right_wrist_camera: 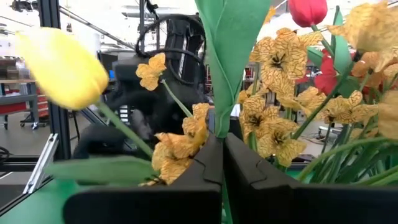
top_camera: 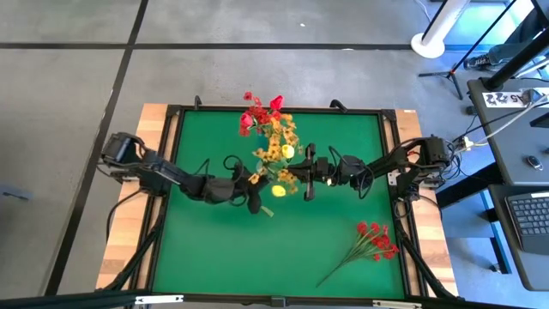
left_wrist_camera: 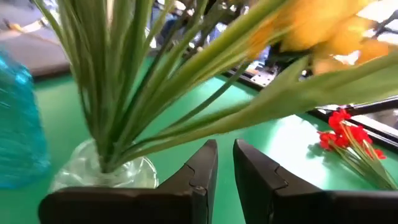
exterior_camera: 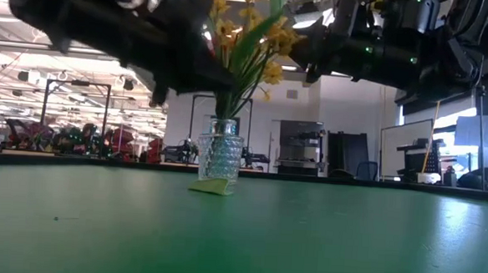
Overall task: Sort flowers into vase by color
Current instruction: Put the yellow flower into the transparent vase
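**Both end effectors meeting at the vase, mid surface**

The green surface (top_camera: 214, 257) is carrying everything; largest to smallest from there.

Both arms are reaching in w/ their tips converging at the bouquet near the surface's centre. The left end effector (top_camera: 255, 193) is sitting just beside the vase's near-left side, fingers (left_wrist_camera: 202, 168) nearly together w/ a thin gap showing; a green stem/leaf is lying right across their tips, but can't tell if it's actually pinched. The right end effector (top_camera: 302, 178) is coming in from the right, clenched on a green leaf (right_wrist_camera: 227, 62) of the yellow tulip sprig, leaf rising straight up from between the fingers, yellow bud (right_wrist_camera: 62, 68) off to the side.

The flowers are standing in two vases: yellow-orange blooms in the clear one, low & toward the end effectors, red blooms in a blue one at the far side. The clear glass vase (exterior_camera: 219, 156) is standing upright on the green surface, a small yellow-green piece lying in front of it.

A separate red sprig (top_camera: 369, 245) is lying flat near the front-right corner, well apart from both end effectors.

The blue see-through vase (left_wrist_camera: 18, 124) is showing just beside the clear one in the left wrist view.
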You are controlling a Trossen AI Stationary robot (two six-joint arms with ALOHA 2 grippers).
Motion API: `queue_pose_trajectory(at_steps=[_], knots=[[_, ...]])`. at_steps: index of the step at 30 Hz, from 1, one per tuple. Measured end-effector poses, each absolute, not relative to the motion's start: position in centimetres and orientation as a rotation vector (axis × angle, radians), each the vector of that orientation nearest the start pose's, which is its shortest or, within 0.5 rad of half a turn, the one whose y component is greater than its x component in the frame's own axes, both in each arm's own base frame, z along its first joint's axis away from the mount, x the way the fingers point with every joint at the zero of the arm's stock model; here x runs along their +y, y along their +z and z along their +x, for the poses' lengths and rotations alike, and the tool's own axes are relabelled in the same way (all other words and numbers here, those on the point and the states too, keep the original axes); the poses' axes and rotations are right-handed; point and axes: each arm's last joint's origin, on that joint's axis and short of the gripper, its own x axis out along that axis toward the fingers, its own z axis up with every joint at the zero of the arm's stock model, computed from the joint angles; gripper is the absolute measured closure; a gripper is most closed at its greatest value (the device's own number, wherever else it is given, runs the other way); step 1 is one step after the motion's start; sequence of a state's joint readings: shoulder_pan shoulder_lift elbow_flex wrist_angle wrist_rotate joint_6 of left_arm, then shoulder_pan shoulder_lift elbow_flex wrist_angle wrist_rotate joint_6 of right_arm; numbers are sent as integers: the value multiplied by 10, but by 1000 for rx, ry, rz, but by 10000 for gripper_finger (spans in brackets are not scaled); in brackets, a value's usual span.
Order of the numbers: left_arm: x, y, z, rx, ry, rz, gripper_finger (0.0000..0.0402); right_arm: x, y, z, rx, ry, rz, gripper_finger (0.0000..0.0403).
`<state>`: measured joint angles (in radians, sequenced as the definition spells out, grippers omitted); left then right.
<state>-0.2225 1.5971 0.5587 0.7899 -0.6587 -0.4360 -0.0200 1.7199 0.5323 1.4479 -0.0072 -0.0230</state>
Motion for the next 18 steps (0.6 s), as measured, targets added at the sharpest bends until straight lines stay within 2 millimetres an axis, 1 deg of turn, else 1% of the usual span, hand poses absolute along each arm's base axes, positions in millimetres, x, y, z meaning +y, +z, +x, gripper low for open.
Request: queue_pose_trajectory(at_steps=[4,7,9,11,13,16,18], knots=[[-63,177,274,149,519,-209,343,-6,185,300,-261,-11,-19,403],[-71,181,262,207,545,-143,319,-6,185,300,-262,-9,-9,403],[-73,178,256,253,576,-122,296,-6,185,300,-267,-9,-9,403],[-71,171,251,305,623,-103,269,-6,186,299,-273,-9,-9,403],[-66,165,250,336,671,-108,239,-6,186,299,-275,-9,-9,403],[-52,157,254,363,722,-136,198,-6,186,299,-277,-9,-9,403],[-43,156,260,360,721,-173,174,-6,186,299,-277,-8,-6,403]])
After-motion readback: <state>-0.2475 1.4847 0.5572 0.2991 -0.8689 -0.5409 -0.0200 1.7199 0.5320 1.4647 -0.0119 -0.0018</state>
